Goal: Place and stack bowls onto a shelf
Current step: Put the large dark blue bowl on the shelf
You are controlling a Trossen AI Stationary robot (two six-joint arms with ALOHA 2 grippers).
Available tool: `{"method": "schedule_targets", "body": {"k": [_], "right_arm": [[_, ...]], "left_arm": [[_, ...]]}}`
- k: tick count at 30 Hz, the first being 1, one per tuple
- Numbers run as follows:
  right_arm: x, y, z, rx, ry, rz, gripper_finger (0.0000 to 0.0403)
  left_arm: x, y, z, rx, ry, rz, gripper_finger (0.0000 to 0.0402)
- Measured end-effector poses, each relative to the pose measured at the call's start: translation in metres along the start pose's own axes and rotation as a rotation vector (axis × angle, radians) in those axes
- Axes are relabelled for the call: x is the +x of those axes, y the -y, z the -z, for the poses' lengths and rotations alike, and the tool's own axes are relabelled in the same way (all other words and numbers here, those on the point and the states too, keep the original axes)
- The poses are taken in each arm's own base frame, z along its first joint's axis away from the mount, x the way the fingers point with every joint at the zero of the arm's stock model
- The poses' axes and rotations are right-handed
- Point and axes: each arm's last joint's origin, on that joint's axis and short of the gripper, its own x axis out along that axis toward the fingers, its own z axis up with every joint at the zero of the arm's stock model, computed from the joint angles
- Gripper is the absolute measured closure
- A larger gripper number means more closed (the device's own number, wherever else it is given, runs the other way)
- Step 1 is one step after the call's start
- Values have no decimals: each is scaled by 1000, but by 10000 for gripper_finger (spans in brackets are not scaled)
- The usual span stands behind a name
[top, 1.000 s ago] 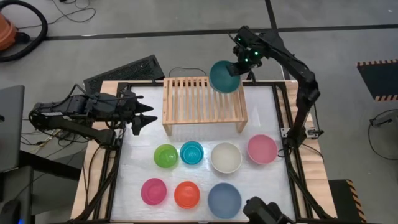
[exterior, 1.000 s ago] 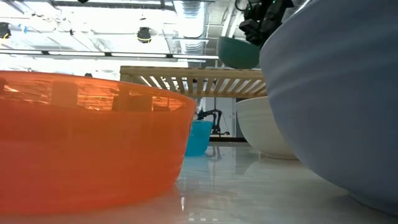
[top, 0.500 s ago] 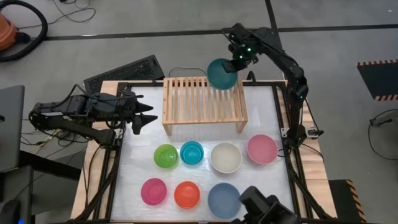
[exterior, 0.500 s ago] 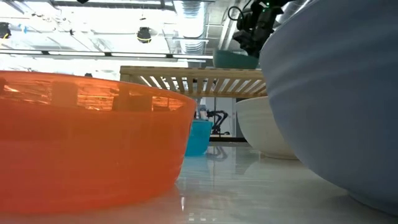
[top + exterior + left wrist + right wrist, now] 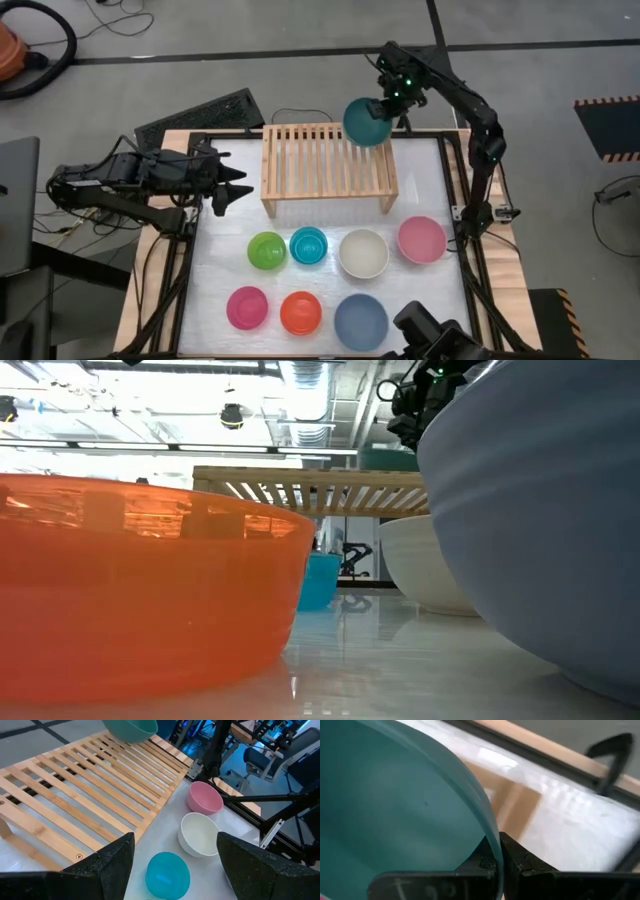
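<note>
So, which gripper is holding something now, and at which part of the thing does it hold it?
The right gripper holds the teal green bowl by its rim, one finger inside and one outside. The left gripper is open and holds nothing.

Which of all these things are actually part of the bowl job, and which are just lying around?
Part of the job:
- teal green bowl, gripped by the right end effector over the shelf's back right corner
- wooden slatted shelf
- seven bowls on the table: green, cyan, cream, light pink, magenta, orange, slate blue

Just lying about:
- black textured panel
- floor cables
</note>
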Motion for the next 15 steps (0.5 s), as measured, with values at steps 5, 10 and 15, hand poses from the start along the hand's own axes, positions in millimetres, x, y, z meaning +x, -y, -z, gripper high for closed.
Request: {"method": "schedule_targets", "body": {"k": [5, 10, 15], "right_arm": [[13, 2, 2, 6, -53, 6, 378], [14, 0, 3, -6, -57, 8, 377], [14, 0, 3, 4, -56, 18, 340]], "left_arm": [[0, 0, 0, -2, 0, 0, 136], [0, 0, 0, 4, 0, 0, 136], [0, 0, 0, 5, 0, 0, 136]]}}
